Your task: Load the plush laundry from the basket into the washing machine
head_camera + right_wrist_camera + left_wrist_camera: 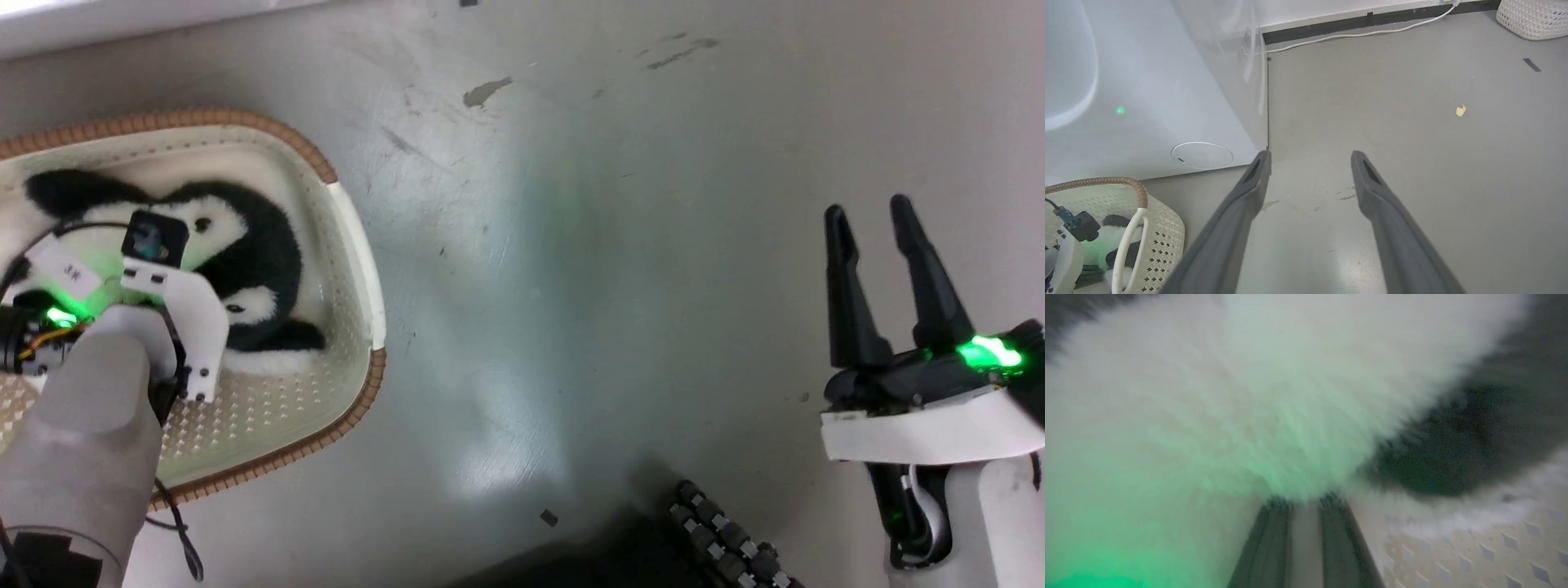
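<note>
The panda plush laundry lies in the cream basket at the left on the floor. My left arm reaches down into the basket over the toy. In the left wrist view my left gripper has its fingers close together, tips buried in the panda's white fur, with the black fur to the right. My right gripper hangs open over bare floor at the right, holding nothing. In the right wrist view the right gripper points at the floor beside the white washing machine, with the basket at lower left.
The grey floor stretches between the basket and my right arm. A dark ridged part of my base shows at the bottom. A white cable runs along the wall, a woven white basket stands far right, and a yellow scrap lies on the floor.
</note>
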`<state>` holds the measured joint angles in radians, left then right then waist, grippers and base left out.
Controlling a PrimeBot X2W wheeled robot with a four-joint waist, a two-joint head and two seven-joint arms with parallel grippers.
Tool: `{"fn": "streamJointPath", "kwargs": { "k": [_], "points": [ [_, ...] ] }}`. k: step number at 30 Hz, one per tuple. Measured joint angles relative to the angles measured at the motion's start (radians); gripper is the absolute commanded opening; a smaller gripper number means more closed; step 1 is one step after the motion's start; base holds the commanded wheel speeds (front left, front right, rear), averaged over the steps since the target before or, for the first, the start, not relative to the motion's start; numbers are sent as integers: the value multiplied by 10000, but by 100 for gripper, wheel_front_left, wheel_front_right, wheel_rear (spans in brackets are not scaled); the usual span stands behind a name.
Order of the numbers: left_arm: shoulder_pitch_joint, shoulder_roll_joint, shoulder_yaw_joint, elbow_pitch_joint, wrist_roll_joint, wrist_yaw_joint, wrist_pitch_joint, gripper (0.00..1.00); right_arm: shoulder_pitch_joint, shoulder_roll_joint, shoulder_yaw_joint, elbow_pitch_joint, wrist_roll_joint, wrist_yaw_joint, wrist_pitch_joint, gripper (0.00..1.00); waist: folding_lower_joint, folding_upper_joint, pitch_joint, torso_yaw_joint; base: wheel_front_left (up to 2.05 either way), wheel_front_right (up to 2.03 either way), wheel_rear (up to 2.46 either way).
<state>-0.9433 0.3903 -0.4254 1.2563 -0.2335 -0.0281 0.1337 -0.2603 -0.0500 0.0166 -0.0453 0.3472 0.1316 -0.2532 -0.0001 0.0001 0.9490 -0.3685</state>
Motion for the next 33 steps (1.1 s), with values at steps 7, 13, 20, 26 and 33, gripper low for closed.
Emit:
{"fn": "streamJointPath", "kwargs": {
  "k": [7,13,20,26,33],
  "points": [
    [767,-495,-36,217,-221,290,-1473,0,25,-2,-324,295,-437,0,-42,100,2,0,-1145,66,0,0,0],
    [1851,-1246,190,232,-723,150,-2656,0,379,2,-514,489,-782,0,-42,100,1,-1,-2772,476,0,0,0],
    [2994,-1816,286,17,-1064,8,-3703,0,916,0,-654,713,-1273,0,-42,100,0,-1,-4665,1017,0,0,0],
    [4126,-1862,706,-2263,-1174,267,-3825,0,1404,-2,-763,757,-1461,0,-42,100,-1,0,-6033,1532,0,0,0],
    [5755,-1685,1220,-6109,-629,564,-3896,0,1788,0,-823,767,-1526,0,-42,100,-2,-1,-7082,2045,0,0,0]
  ]
}}
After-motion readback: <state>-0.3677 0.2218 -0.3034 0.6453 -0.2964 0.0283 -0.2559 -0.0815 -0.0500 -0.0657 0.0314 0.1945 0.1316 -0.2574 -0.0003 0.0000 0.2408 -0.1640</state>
